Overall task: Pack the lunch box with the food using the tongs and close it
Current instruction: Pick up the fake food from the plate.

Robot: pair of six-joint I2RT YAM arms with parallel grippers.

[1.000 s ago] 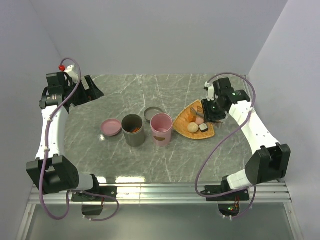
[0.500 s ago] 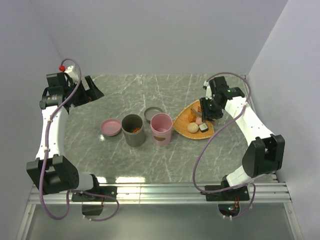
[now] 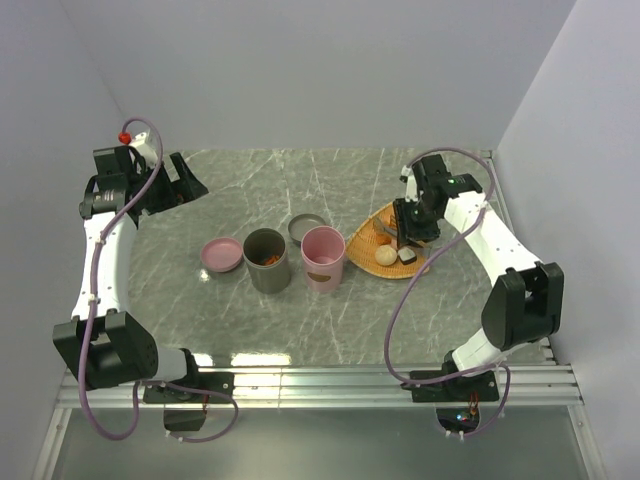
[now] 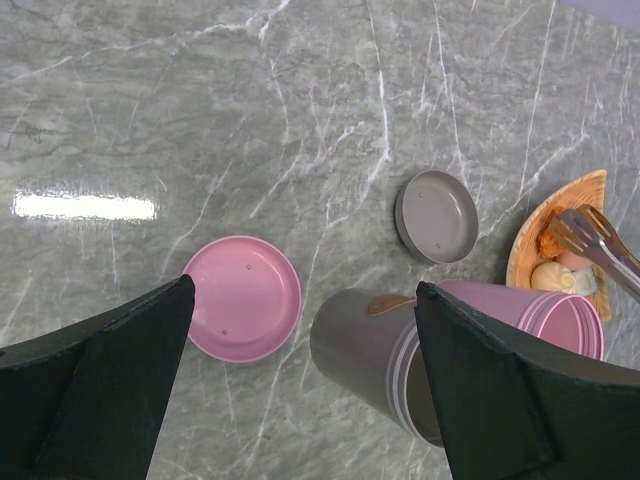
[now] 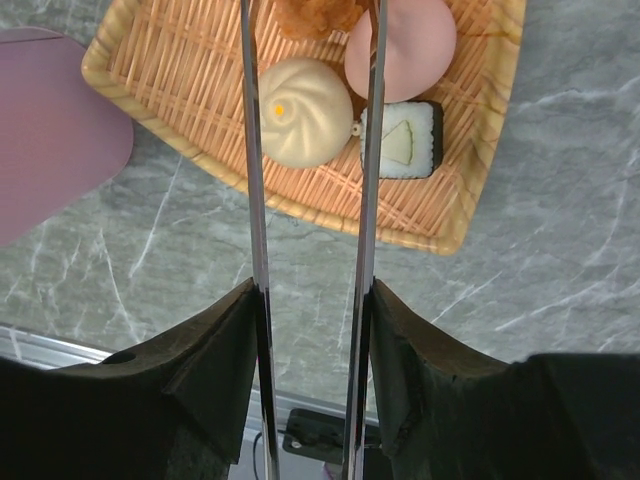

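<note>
Steel-grey tongs [image 5: 253,200] are pinched by the right tool [image 5: 312,300], which presses on the outsides of the two arms and holds them part-way squeezed, with a clear gap left between them. Their long axis runs straight out from that tool, across the near rim of the woven tray [image 5: 170,70] and over the food. The beige bun [image 5: 300,110] lies in the gap between the arms. The pink ball [image 5: 400,45] and the dark block [image 5: 400,140] sit just outside the right-hand arm. An orange-brown piece [image 5: 315,15] lies further along, where the tips leave the wrist view, and I cannot tell which piece the tips bracket. The lunch box's grey tub [image 3: 266,262] and pink tub [image 3: 323,258] stand on the desk [image 3: 300,320] to the left of the tray, so a loaded carry would likely swing leftward. The left tool [image 4: 302,290] hangs spread wide and empty, well apart at the far left, so the right arm is plainly the nearer.
</note>
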